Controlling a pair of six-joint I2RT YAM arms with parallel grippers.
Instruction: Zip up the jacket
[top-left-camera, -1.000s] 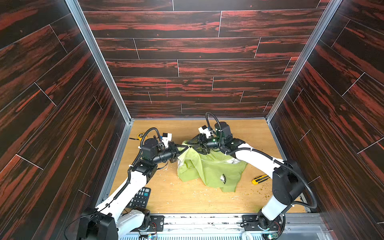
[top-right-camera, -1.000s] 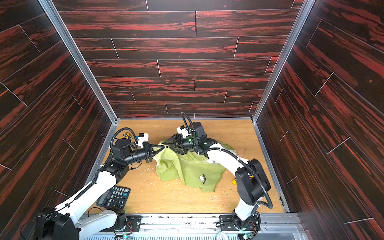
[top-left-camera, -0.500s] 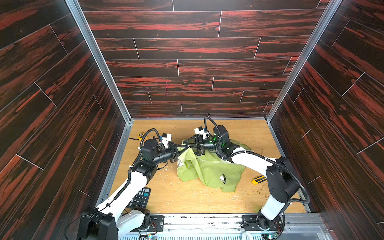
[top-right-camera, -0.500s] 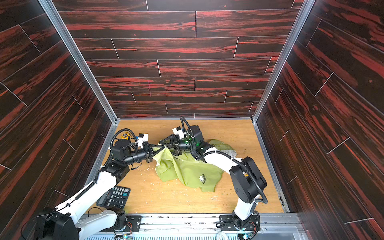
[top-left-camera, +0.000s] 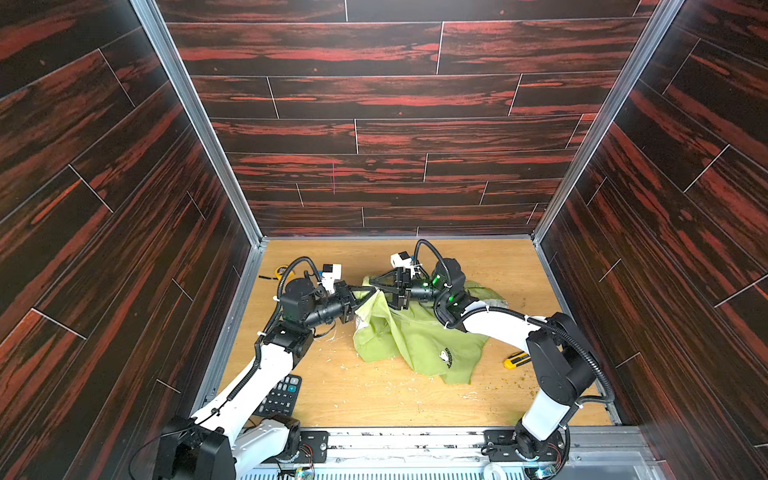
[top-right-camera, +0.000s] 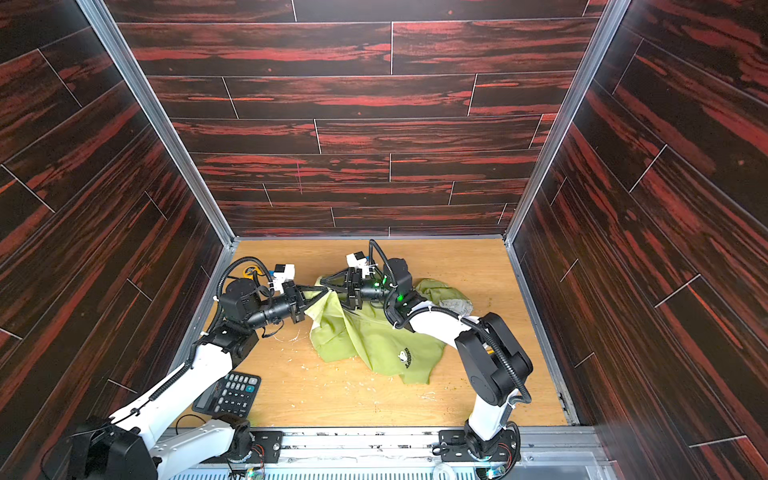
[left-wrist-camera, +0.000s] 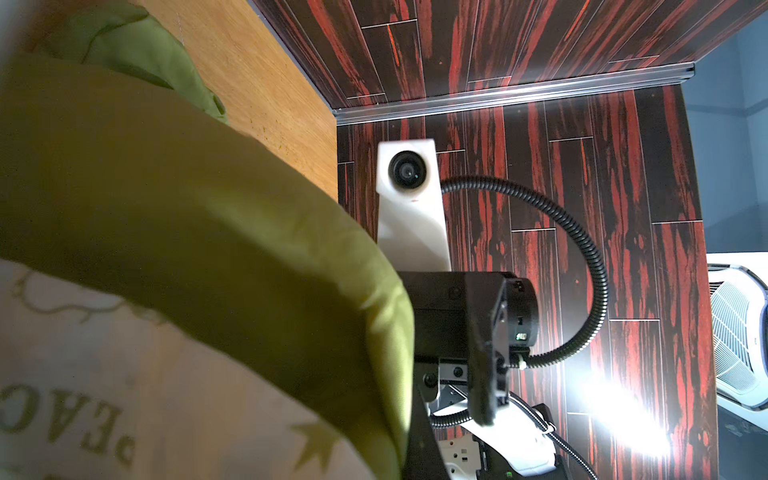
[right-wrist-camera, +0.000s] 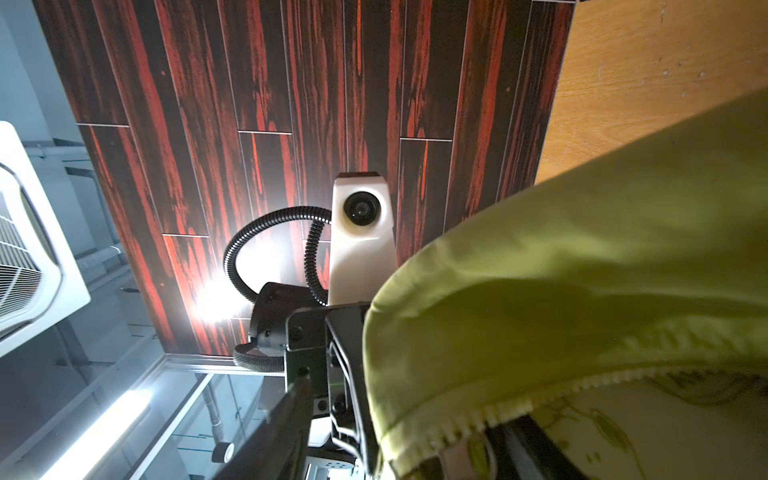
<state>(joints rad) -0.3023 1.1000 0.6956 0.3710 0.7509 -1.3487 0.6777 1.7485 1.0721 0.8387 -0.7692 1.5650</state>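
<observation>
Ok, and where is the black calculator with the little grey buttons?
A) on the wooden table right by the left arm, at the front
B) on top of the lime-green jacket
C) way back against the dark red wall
A: the black calculator lies on the wooden table near its front edge, partly tucked under the left arm and well apart from the lime-green jacket.
</observation>
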